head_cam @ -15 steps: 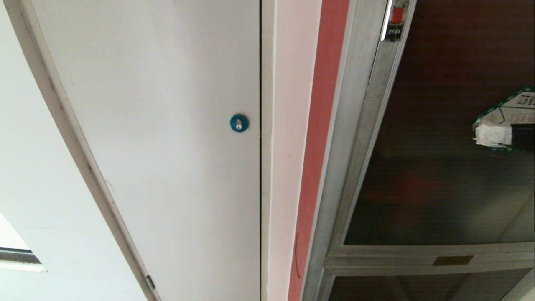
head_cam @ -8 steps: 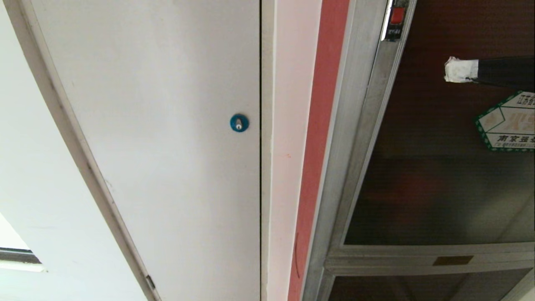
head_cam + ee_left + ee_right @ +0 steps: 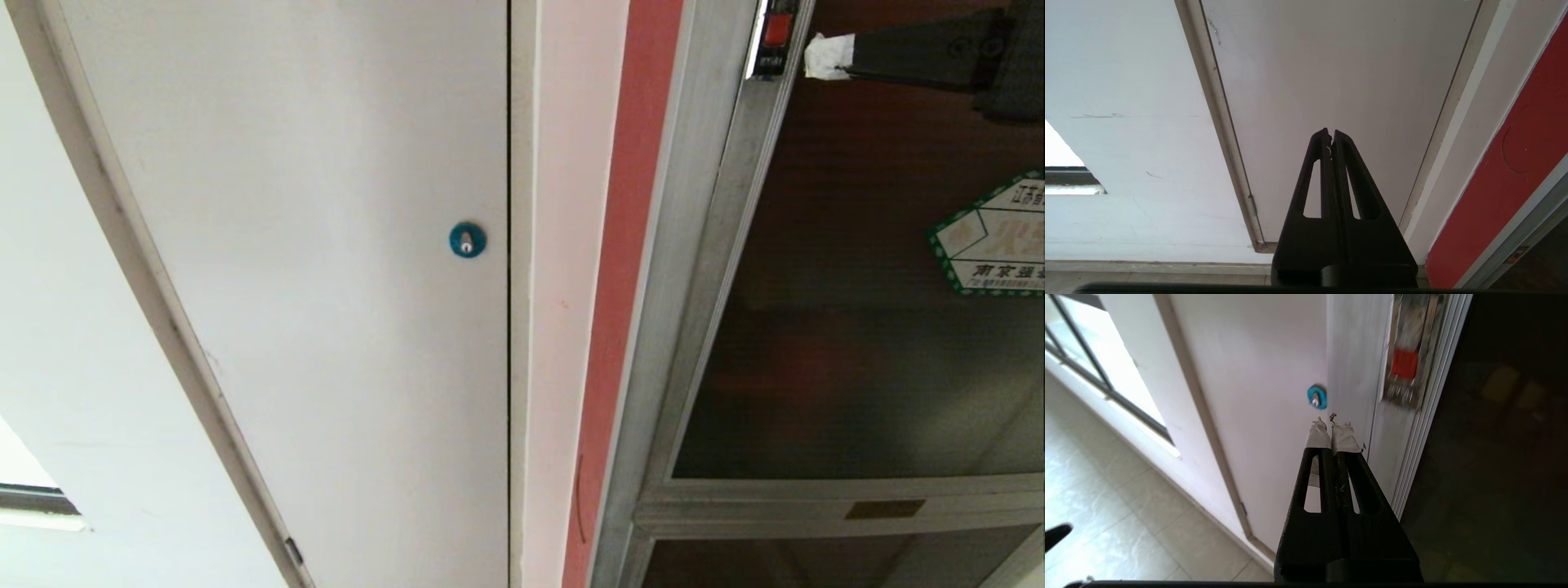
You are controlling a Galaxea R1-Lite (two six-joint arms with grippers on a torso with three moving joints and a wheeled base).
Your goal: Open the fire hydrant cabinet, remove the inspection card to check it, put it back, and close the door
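Up by the small red latch tab (image 3: 776, 29) of the shut dark-glass, silver-framed door (image 3: 857, 327), the empty right hand (image 3: 826, 57) is pinched closed.

Right gripper (image 3: 819, 55) raised high, reaching level toward left, taped fingertips (image 3: 1318, 435) pressed together, empty. Left gripper (image 3: 1330, 134) parked low, fingers together, empty.

Panel at frame left, cabinet at frame right.

The white panel (image 3: 326, 286) fills the head view's left and centre; the fire hydrant cabinet (image 3: 694, 245) stands right of it, its door (image 3: 857, 367) at far right, the right gripper (image 3: 824, 55) at upper right beside the latch tab (image 3: 775, 28).
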